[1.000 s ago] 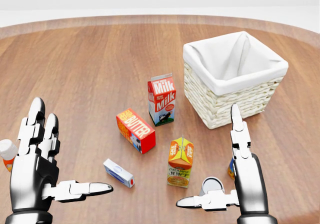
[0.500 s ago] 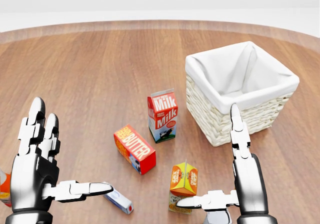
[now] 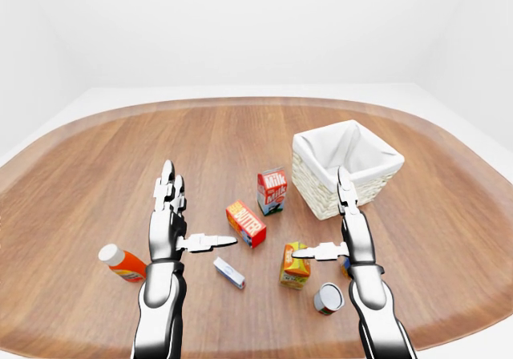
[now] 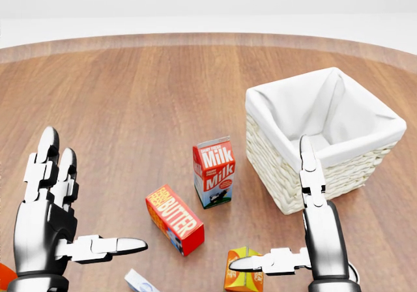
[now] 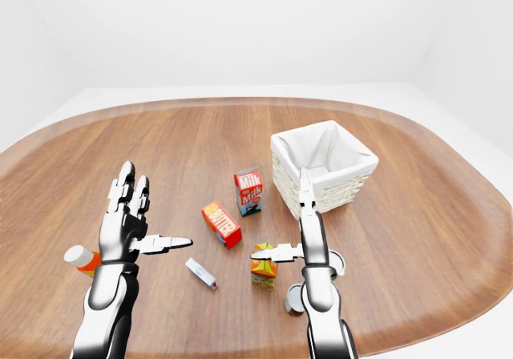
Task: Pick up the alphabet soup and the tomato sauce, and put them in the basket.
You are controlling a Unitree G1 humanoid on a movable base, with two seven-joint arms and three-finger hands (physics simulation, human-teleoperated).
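Note:
Two cans are on the wooden table. One (image 3: 328,298) stands upright with its grey end up, just left of my right forearm. The other (image 5: 337,261) is mostly hidden behind that forearm. I cannot read which is the alphabet soup and which the tomato sauce. The wicker basket (image 3: 377,179) with a white liner stands at the upper right and is empty. My left hand (image 3: 192,215) and right hand (image 3: 318,212) are both raised above the table, fingers spread open, holding nothing. One can is below the head view's bottom edge.
A milk carton (image 3: 272,191) stands left of the basket. A butter box (image 3: 246,223), an orange juice carton (image 3: 295,264) and a small white box (image 3: 229,272) lie between my hands. A white-capped orange bottle (image 3: 120,263) lies at the left.
The camera has moved: everything on the table has slid down in the head view, and the can has dropped out at the bottom. Both hands keep the same open pose.

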